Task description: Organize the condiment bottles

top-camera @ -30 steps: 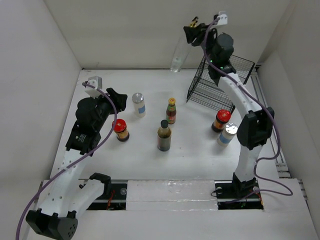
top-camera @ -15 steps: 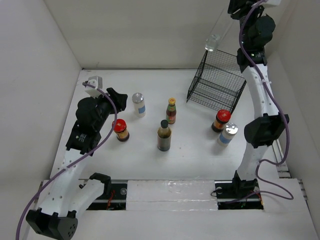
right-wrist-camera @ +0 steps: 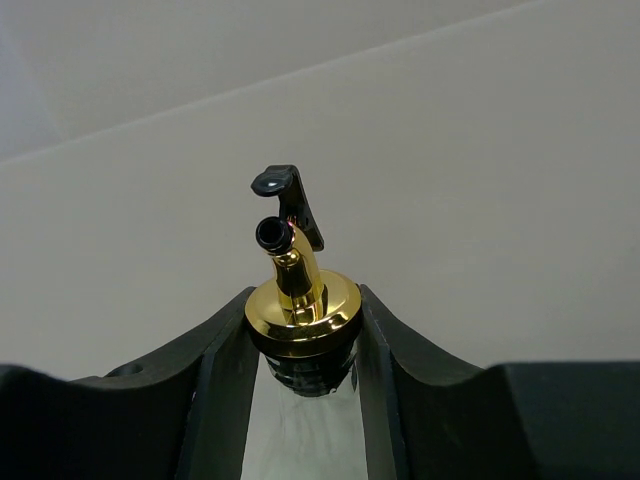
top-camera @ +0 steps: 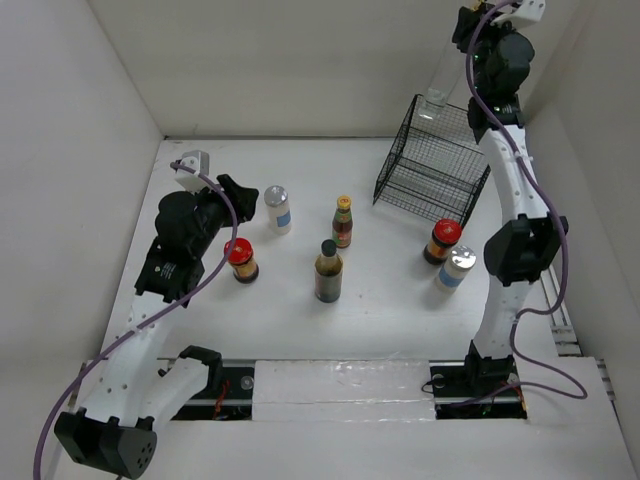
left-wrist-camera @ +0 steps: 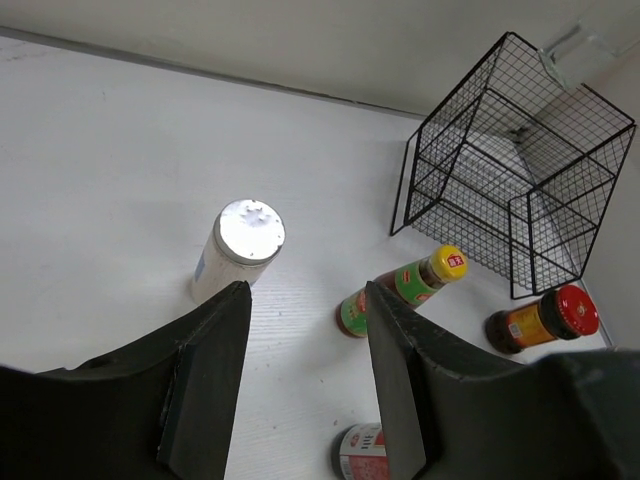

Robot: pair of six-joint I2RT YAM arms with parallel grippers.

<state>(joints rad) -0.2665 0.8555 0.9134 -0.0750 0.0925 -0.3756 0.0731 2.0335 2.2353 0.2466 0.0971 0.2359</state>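
My right gripper is raised high at the back right, shut on the gold cap of the tall clear bottle, which hangs over the black wire basket. My left gripper is open and empty, next to a white shaker and a red-lidded jar. The yellow-capped bottle and the dark black-capped bottle stand mid-table. A second red-lidded jar and a second shaker stand in front of the basket. The left wrist view shows the shaker and the yellow-capped bottle beyond my open fingers.
The basket stands at the back right. White walls close in the table on the left, back and right. A container with a red and white label shows at the bottom edge of the left wrist view.
My right arm has swung the clear bottle from the back middle up and to the right, over the basket. The left arm has barely moved.
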